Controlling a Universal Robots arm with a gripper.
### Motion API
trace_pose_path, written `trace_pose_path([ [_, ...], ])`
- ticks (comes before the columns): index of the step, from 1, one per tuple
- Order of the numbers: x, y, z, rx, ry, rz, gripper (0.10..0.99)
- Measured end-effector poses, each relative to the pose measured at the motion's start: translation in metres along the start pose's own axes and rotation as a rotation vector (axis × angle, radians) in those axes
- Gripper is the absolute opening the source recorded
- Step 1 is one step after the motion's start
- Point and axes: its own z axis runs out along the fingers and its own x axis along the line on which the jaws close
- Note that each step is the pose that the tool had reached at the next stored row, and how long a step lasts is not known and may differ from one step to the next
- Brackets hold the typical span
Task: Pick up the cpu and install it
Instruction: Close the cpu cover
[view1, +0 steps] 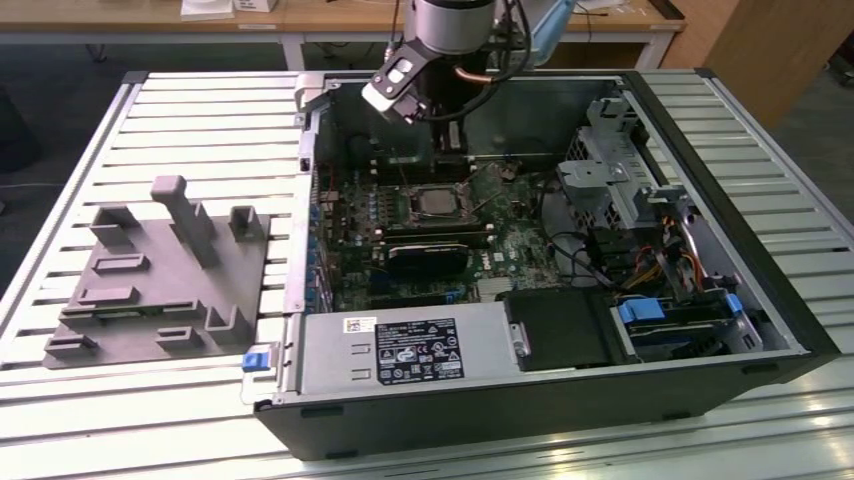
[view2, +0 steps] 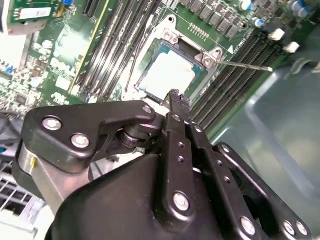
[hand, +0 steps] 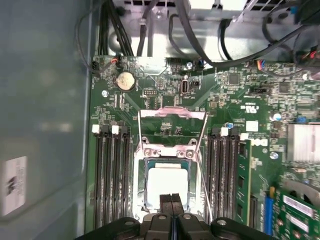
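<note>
First wrist view has the cpu lying flat in the motherboard socket, silver top up. The gripper is right over it with both fingers pressed together and nothing between them, can't tell if it's touching. In the exterior view the arm hangs over the open computer case — the grey fixture block sits well apart, on the exterior view's left.

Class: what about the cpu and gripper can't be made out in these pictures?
- First wrist view: one cpu edge, covered by the gripper.
- Second wrist view: whether gripper touches cpu, hidden by the gripper's body.
- Exterior view: how the cpu sits, too small.
</note>
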Motion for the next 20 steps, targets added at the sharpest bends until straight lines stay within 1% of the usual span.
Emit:
trace_pose_path([
  [7, 0.0002, -0.0001, -0.0316, 0.0, -0.0002, 0.0, 0.106],
  [8, 0.0002, -0.0003, -0.0344, 0.0, -0.0002, 0.0, 0.106],
  [12, -0.0002, -0.001, -0.0347, 0.0, -0.0001, 0.0, 0.106],
  [16, -0.003, -0.0011, -0.0341, -0.001, 0.0001, 0.0, 0.106],
  [17, -0.003, -0.0002, -0.0337, 0.0, -0.0001, 0.0, 0.106],
  [20, -0.0012, 0.0066, -0.0322, 0.0, -0.0002, -0.001, 0.106],
])
